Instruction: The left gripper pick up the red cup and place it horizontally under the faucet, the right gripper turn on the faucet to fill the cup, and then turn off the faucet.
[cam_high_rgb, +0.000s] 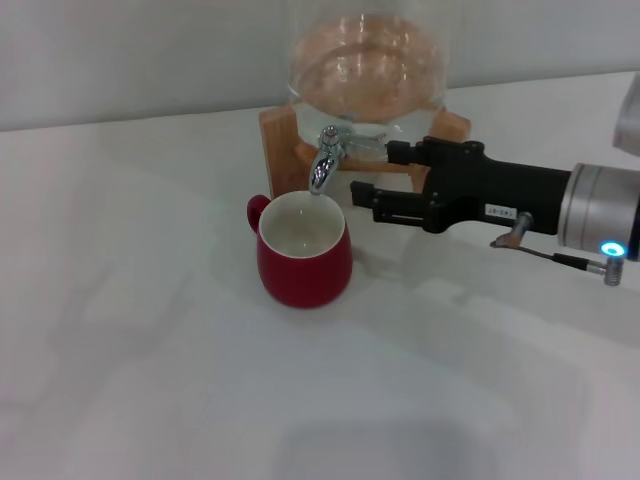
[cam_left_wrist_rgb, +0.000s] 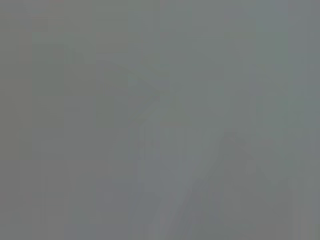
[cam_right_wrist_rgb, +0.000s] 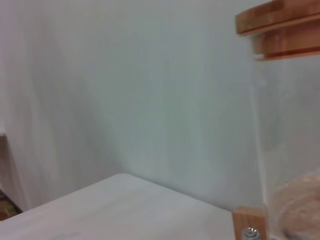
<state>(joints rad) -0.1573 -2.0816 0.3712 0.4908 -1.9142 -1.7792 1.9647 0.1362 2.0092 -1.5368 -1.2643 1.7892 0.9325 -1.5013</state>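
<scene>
The right gripper (cam_high_rgb: 368, 172) reaches in from the right, its black body level above the table and its two jaws standing apart: the far one lies along the faucet's (cam_high_rgb: 328, 160) lever side, the near one juts out lower, just right of the cup's rim. So the jaws are moderately open around or beside the lever; whether either one actually touches the chrome cannot be told from the head view. The red cup (cam_high_rgb: 302, 252) stands upright on the white table (cam_high_rgb: 150, 350) directly under the spout, its handle pointing to the far left, its white inside showing and apparently dry; no stream can be seen falling. Behind the tap sits the glass jar (cam_high_rgb: 365, 70) on its wooden stand (cam_high_rgb: 278, 150), with liquid in its lower part. The left gripper does not appear in the head view, and its own wrist camera shows only a featureless grey blur, so its state cannot be read. The right wrist camera sees the jar wall, parts of the wooden stand, the table top and the wall behind. Judging by this, placing the cup is done and opening the tap is the step in hand. To do it well, the jaw should press on the lever alone, turning it slowly and only partway, so the flow lands in the cup's middle; the near jaw must stay off the rim, since a nudge could slide the cup out from under the spout.
</scene>
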